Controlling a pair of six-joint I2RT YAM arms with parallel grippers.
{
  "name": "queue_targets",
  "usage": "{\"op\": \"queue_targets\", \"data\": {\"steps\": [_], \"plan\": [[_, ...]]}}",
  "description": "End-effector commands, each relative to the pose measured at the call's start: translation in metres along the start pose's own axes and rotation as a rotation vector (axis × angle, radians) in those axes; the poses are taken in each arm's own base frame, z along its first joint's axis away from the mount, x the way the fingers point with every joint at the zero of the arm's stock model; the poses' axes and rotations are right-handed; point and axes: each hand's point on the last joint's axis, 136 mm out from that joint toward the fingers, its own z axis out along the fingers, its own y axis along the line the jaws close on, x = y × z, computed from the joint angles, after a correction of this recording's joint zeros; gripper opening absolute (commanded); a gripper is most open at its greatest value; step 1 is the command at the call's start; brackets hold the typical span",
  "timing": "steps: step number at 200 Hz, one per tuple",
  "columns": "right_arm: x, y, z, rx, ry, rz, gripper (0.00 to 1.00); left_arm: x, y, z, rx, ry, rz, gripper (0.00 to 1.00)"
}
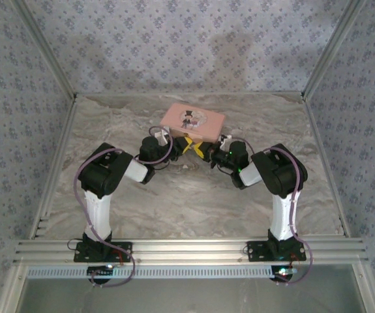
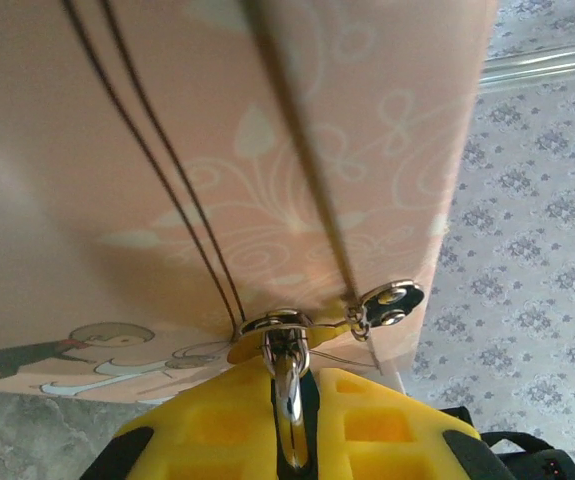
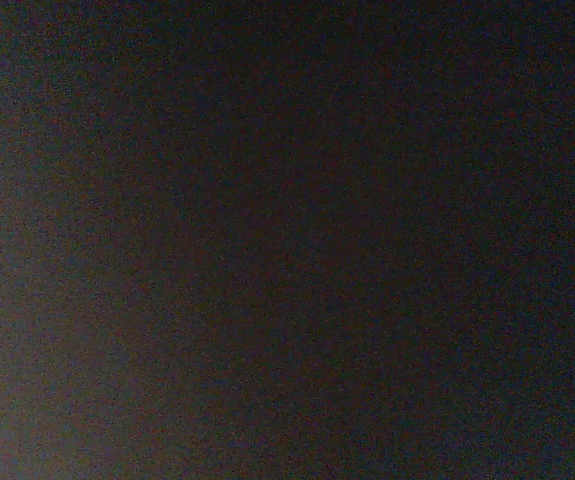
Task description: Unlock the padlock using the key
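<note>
A small shiny metal padlock point(image 2: 289, 385) hangs from the hasp point(image 2: 275, 325) on the front of the pink tin point(image 2: 217, 150). My left gripper point(image 2: 297, 405) is shut on the padlock, its yellow fingers point(image 2: 207, 425) pressed against both sides. From above, the left gripper point(image 1: 187, 145) and the right gripper point(image 1: 201, 150) meet tip to tip just in front of the pink tin point(image 1: 192, 119). The right gripper looks shut. The key is hidden, and the padlock is too small to pick out from above. The right wrist picture is dark.
A round riveted metal plate point(image 2: 392, 300) sits on the tin's corner beside the hasp. The marble tabletop point(image 1: 187, 202) is walled by patterned panels at the left, right and back. An aluminium rail point(image 1: 187, 248) runs along the near edge.
</note>
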Motion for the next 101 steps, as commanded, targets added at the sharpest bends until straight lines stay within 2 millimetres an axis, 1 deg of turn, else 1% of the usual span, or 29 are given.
{"op": "queue_targets", "data": {"steps": [1, 27, 54, 79, 101], "plan": [[0.001, 0.007, 0.014, 0.010, 0.022, -0.070, 0.00, 0.064, -0.048, 0.013, 0.164, 0.252, 0.063, 0.00], [-0.007, 0.008, 0.016, 0.042, 0.009, -0.075, 0.00, 0.087, -0.056, 0.014, 0.187, 0.332, 0.069, 0.00], [-0.010, 0.011, 0.021, 0.063, 0.008, -0.074, 0.00, 0.101, -0.065, 0.013, 0.217, 0.386, 0.077, 0.00], [-0.009, 0.012, 0.026, 0.069, 0.020, -0.068, 0.00, 0.104, -0.072, 0.012, 0.239, 0.409, 0.077, 0.00], [-0.007, 0.004, 0.021, 0.090, 0.031, -0.057, 0.00, 0.101, -0.071, 0.012, 0.226, 0.394, 0.075, 0.00]]}}
